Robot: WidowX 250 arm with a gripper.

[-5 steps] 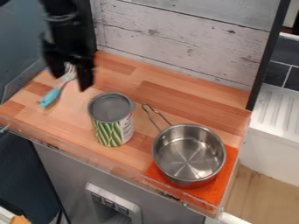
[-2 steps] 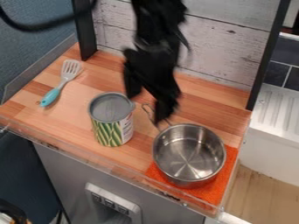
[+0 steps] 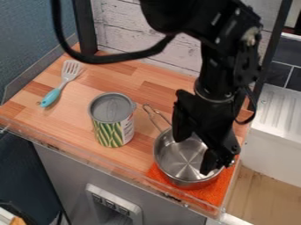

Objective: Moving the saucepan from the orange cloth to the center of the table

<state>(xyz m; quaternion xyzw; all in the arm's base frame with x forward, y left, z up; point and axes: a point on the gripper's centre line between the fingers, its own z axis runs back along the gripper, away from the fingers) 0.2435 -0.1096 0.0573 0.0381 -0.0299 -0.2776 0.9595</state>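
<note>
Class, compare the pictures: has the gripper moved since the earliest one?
Yes. Judged against the can, which has stayed put, the gripper has gone rightward across the view, from the can's upper left to over the saucepan.

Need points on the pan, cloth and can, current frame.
Pan (image 3: 178, 161): camera view, on its inside bottom.
Cloth (image 3: 210, 192): camera view, on bare fabric beside the pan.
Can (image 3: 111, 128): camera view, on its printed side, below the top rim.
</note>
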